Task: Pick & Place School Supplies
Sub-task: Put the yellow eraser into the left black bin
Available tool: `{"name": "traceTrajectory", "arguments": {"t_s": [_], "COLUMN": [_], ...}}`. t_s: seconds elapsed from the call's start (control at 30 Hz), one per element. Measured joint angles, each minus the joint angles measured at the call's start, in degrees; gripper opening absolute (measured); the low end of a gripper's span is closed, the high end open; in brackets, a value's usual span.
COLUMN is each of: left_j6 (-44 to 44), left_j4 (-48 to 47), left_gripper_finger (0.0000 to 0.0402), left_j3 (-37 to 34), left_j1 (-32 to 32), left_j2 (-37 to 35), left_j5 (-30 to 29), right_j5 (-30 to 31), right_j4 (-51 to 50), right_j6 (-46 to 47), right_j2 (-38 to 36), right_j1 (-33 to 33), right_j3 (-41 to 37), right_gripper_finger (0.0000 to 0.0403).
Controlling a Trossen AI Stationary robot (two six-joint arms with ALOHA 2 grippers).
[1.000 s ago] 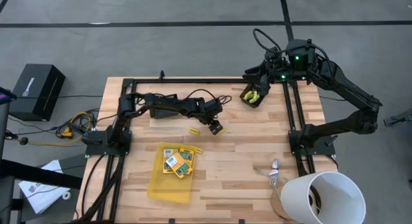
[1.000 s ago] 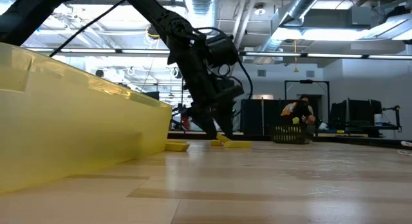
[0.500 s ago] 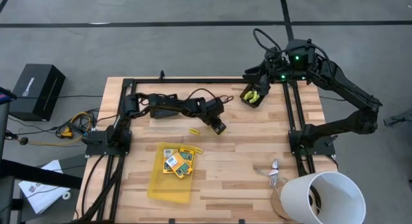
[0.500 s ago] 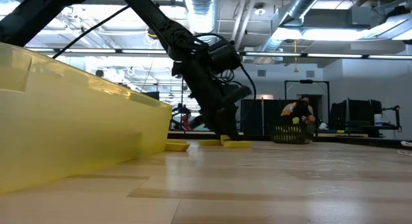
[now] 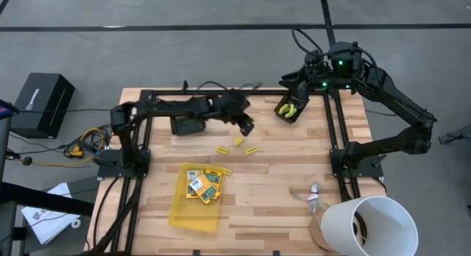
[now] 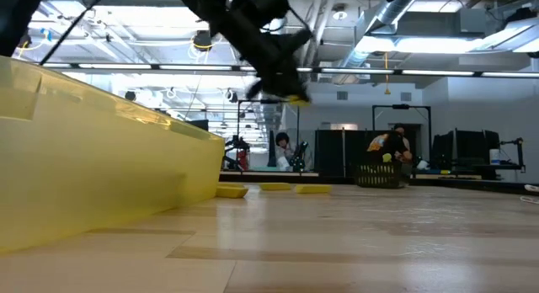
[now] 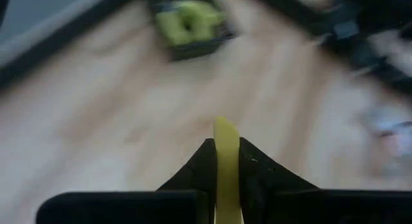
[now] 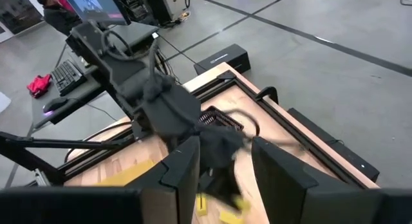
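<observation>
My left gripper [image 5: 248,127] hangs above the table's middle, shut on a short yellow stick [image 7: 225,137]. Three more yellow sticks [image 5: 238,141] lie flat on the wood below and near it, and another [image 5: 227,170] lies beside the tray. Printed boxes [image 5: 203,185] lie in the translucent yellow tray [image 5: 193,210]. A black basket [image 5: 288,109] with yellow-green handled tools stands at the far right. My right gripper [image 5: 298,90] is high over that basket, open, with nothing between its fingers [image 8: 187,166]. My left gripper pinches the yellow stick between its two fingers. The stick lies along the fingers, and its free end [image 7: 224,129] reaches out past their tips. The fingers slant down from the table's left. The stick is lifted clear of the table [image 6: 295,98].
Black rails [image 5: 221,92] frame the table along its far, left and right sides. A white bucket [image 5: 372,225] stands at the near right corner, with small metal clips [image 5: 313,197] beside it. Bare wood lies between the tray and the clips.
My left gripper has shut on one yellow stick on the table, then risen with it and drawn a little toward the far edge. The stick is now lifted clear. The other sticks stay on the wood where the gripper stood.
</observation>
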Motion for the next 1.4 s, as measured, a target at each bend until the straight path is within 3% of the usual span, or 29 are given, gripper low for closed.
{"name": "traceTrajectory", "arguments": {"t_s": [0.27,0.4,0.57,0.73,1.0,1.23,1.4], "left_j6": [11.34,14.51,15.93,15.98,16.62,17.43,18.83], "left_j4": [-21.19,-26.01,-26.14,-26.16,-18.4,-7.46,-2.77], "left_gripper_finger": [0.0027,0.0027,0.0027,0.0027,0.0027,0.0027,0.0028], "left_j3": [-0.12,-0.32,-6.46,-17.5,-35.2,-42.85,-43.63], "left_j1": [3.34,5.2,9.76,15.12,20.45,20.62,20.62], "left_j2": [-7.59,-11.45,-16.94,-23.74,-33.92,-33.23,-28.47], "left_j5": [-10.16,-13.0,-13.21,-10.97,-5.22,-3.67,-3.33], "right_j5": [0.0,0.0,0.45,0.63,0.71,0.83,0.67], "right_j4": [5.94,8.53,9.88,11.5,11.55,13.33,14.87], "right_j6": [0.88,1.28,1.66,1.66,2.25,4.38,5.95], "right_j2": [0.0,0.0,0.0,0.45,1.73,4.39,5.34], "right_j1": [0.29,1.17,2.88,4.53,5.05,4.96,5.18], "right_j3": [0.0,0.0,0.0,0.02,-0.09,0.01,-0.01], "right_gripper_finger": [0.0133,0.0134,0.0132,0.0134,0.0133,0.0133,0.0134]}}
